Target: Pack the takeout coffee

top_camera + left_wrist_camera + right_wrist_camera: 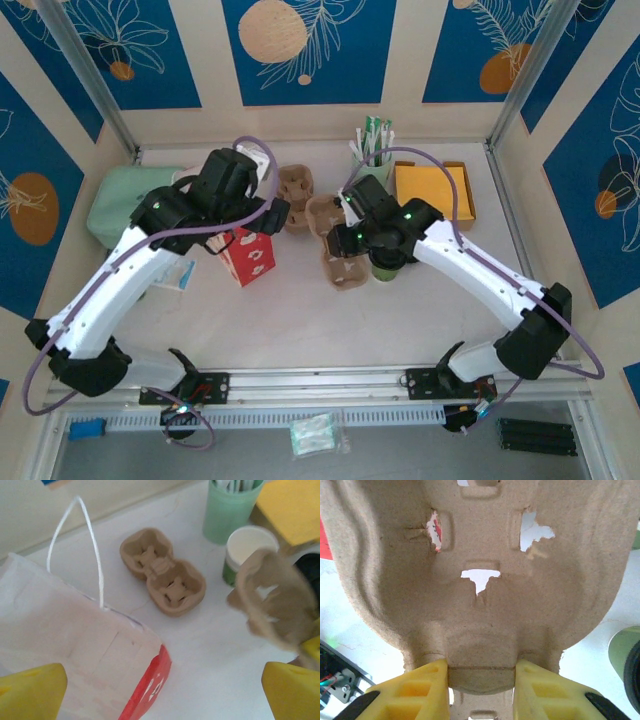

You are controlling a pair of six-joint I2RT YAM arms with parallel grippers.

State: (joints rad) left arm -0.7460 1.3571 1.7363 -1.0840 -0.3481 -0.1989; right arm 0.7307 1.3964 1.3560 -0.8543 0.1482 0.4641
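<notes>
Blue panels printed with pale leaves and orange discs wall in a white tabletop [300, 320]; both arms reach over its middle. On the left side a white paper bag [75, 645] with a red face and a white cord handle sits under the left jaws; these are spread wide and released, gripping nothing, their yellow fingers [30, 692] at the bottom corners of the left wrist view. Behind the bag a brown two-cup cardboard carrier [162, 572] lies flat on the tabletop, apart from everything else. The right jaws are clenched on a second cardboard carrier [480, 555]; the yellow fingers [420, 692] pinch the narrow bridge at its middle from both sides, and in the left wrist view it hangs tilted. The coffee cup [250, 545], white with a green lower band, stands upright on the tabletop just beside the mint tumbler of sticks [227, 512] and just behind the held carrier; its top looks pale. Right of the tumbler is a shallow box with a yellow sheet [432, 190]; a pale green tub [125, 205] sits at the far left.
</notes>
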